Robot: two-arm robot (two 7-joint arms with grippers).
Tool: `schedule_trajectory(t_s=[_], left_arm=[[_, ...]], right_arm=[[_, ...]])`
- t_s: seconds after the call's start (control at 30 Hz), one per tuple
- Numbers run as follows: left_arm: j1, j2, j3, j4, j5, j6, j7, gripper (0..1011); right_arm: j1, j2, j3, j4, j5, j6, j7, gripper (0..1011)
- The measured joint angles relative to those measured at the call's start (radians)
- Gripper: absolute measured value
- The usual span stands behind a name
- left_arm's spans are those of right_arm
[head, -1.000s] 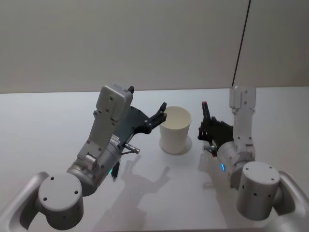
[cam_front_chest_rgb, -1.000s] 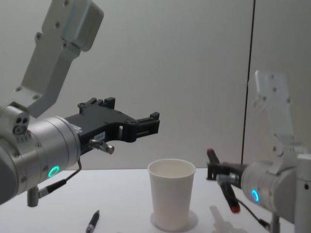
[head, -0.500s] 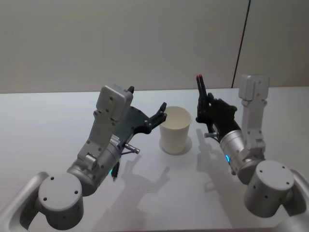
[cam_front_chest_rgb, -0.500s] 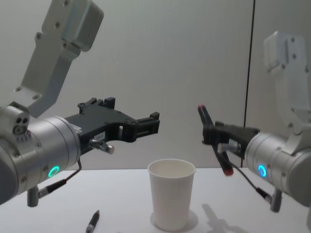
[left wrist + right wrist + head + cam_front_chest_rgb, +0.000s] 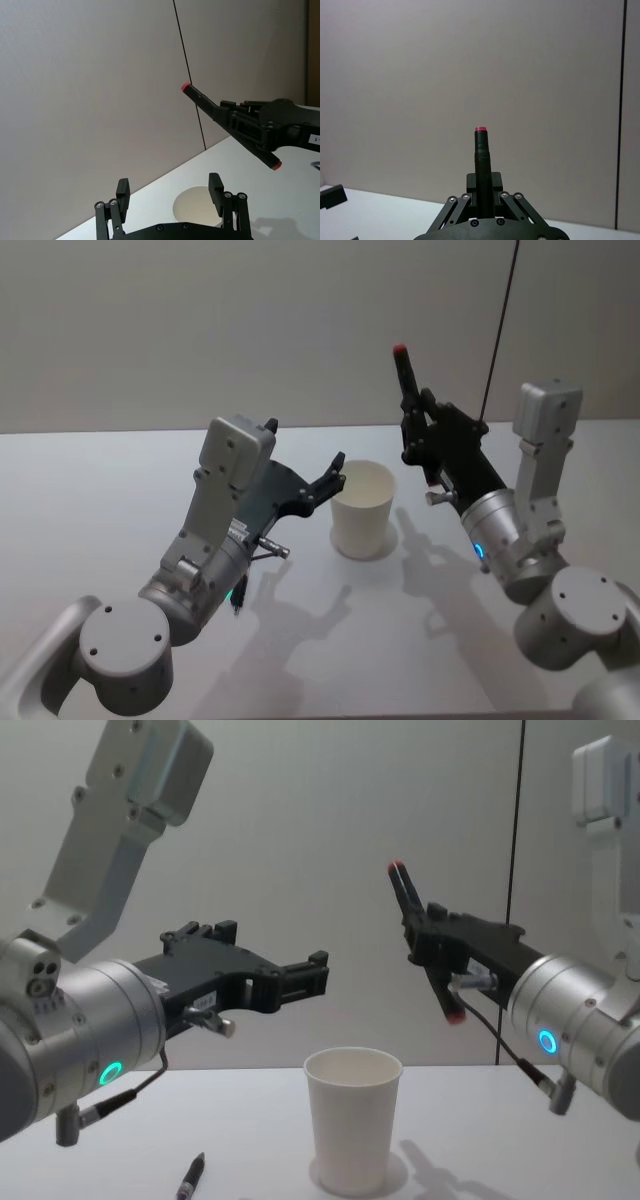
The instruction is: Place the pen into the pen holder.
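Observation:
The pen holder, a white paper cup (image 5: 362,510) (image 5: 352,1132) (image 5: 196,206), stands upright on the table. My right gripper (image 5: 413,440) (image 5: 428,948) (image 5: 482,194) is shut on the pen (image 5: 406,390) (image 5: 420,935) (image 5: 481,157) (image 5: 225,125), a black one with red ends. It holds the pen tilted in the air, above the cup's rim and to its right. Just left of the cup's rim, my left gripper (image 5: 333,478) (image 5: 305,978) (image 5: 169,192) hovers open with nothing between its fingers.
A second dark pen (image 5: 190,1178) lies on the white table (image 5: 90,500) left of the cup, below my left arm. A grey wall with a dark vertical seam (image 5: 515,870) stands behind the table.
My right gripper has risen with the pen from beside the cup to above the rim, moving slightly toward the cup. The left arm and cup have not moved.

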Motion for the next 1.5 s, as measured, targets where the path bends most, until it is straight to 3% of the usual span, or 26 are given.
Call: schedule_trajectory(t_s=[0.33,0.7,0.83,0.87,1.5], left_arm=[[0.000,0.000,0.000,0.000,0.000,0.000,0.000,1002],[0.000,0.000,0.000,0.000,0.000,0.000,0.000,1002],[0.000,0.000,0.000,0.000,0.000,0.000,0.000,1002],[0.000,0.000,0.000,0.000,0.000,0.000,0.000,1002],[0.000,0.000,0.000,0.000,0.000,0.000,0.000,1002]], right_arm=[[0.095,-0.018,0.012,0.170,-0.015,-0.144,0.085,158],[0.190,-0.042,0.014,0.360,-0.048,-0.248,0.126,158],[0.244,-0.058,0.012,0.474,-0.056,-0.301,0.155,158],[0.244,-0.058,0.012,0.474,-0.056,-0.301,0.155,158],[0.451,-0.125,0.007,0.901,-0.043,-0.501,0.232,158]])
